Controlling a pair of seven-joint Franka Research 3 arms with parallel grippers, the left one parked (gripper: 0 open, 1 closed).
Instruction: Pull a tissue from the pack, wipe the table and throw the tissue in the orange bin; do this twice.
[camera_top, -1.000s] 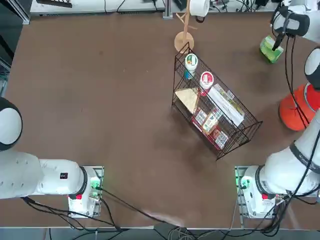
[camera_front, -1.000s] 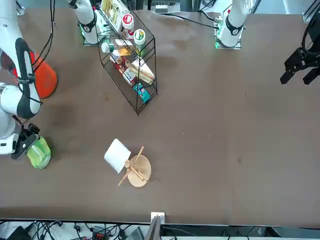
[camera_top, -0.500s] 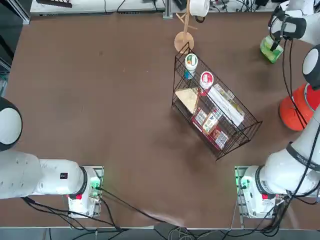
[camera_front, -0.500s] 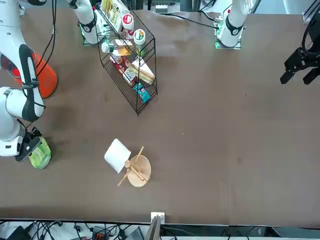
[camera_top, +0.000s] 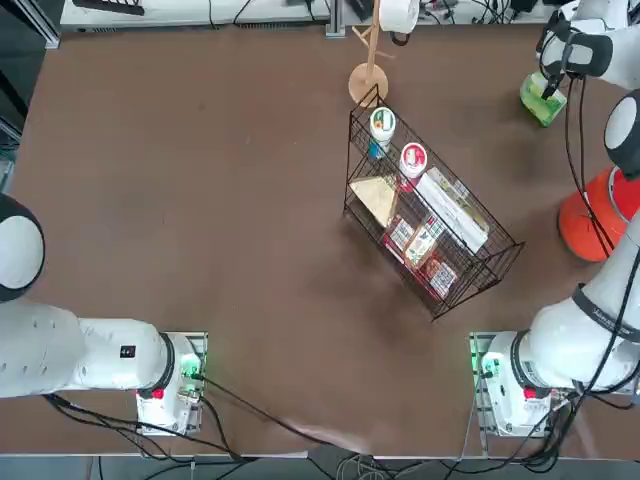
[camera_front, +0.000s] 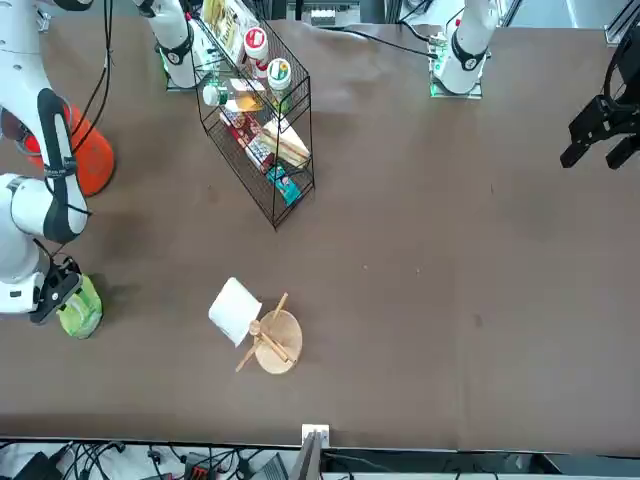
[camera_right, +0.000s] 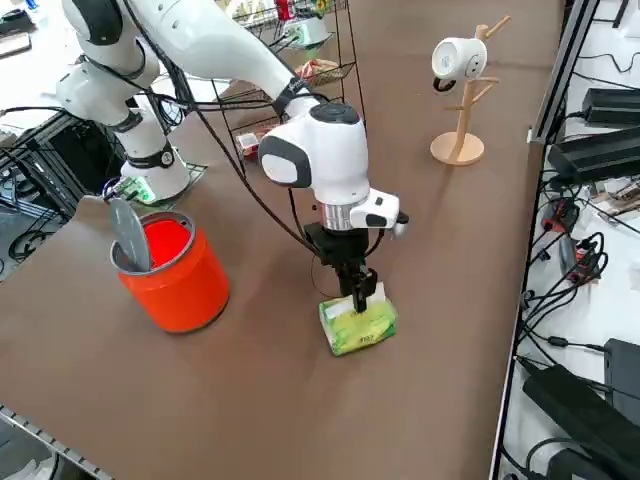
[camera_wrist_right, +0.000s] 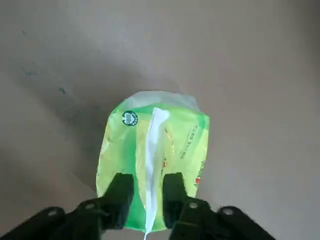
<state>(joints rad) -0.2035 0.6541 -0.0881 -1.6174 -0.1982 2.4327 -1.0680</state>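
The fingers (camera_wrist_right: 124, 192) straddle the white tissue (camera_wrist_right: 154, 150), nearly pinching it; the right gripper (camera_wrist_right: 148, 197) sits on the green pack (camera_wrist_right: 150, 150), top right of the overhead frame; I'd say pulling comes next: clamp, then lift straight.

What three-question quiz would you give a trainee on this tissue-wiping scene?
1. True or false: the orange bin lies tipped over on the table.
2. What sits between the open right gripper fingers? A: a cup. B: the white tissue sticking out of the pack. C: nothing.
3. Fill in: the white mug hangs on a wooden ____.
Key: 1 false; 2 B; 3 stand.
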